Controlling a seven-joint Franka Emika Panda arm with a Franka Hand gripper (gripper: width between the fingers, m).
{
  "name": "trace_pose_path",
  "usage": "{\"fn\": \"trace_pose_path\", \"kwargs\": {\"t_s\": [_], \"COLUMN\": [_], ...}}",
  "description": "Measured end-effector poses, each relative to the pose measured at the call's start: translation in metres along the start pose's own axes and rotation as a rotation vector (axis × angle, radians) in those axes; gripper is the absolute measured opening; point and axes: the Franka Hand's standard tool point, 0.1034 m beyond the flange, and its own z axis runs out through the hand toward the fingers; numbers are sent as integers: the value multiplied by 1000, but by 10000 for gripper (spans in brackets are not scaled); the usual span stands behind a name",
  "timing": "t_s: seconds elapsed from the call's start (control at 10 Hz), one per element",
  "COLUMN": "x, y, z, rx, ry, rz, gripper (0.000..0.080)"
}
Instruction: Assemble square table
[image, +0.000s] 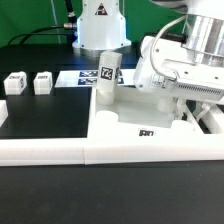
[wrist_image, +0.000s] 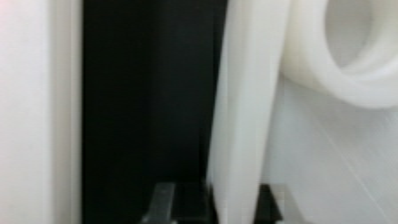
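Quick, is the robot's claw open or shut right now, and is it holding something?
Gripper: shut, pinching the thin raised rim of the square tabletop, it seems.

Slab (image: 150, 115): large white square, lying flat, with a raised rim.
Hole (image: 105, 121): round, in the slab's near corner on the exterior view's left.
Tag (image: 147, 131): black-white, on the slab's near edge.
Standing leg (image: 108, 78): short white tagged post, on end at the slab's far corner on the exterior view's left.
Nearer loose leg (image: 42, 82): short white tagged post, well apart from the slab on the exterior view's left.
Farther loose leg (image: 14, 82): same kind, beside the nearer one, on its side away from the slab.
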Motion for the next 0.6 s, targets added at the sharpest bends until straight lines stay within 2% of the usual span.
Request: {"fn": "trace_pose_path", "kwargs": {"t_s": [0.3,0.5,0.6], "x": [0,0,1], "y": [0,0,2], "z": [0,0,0], "rx": [-18,-3,14], "ry": [-11,1,17], "rz": [20,46,56], "gripper": [69,69,69]}}
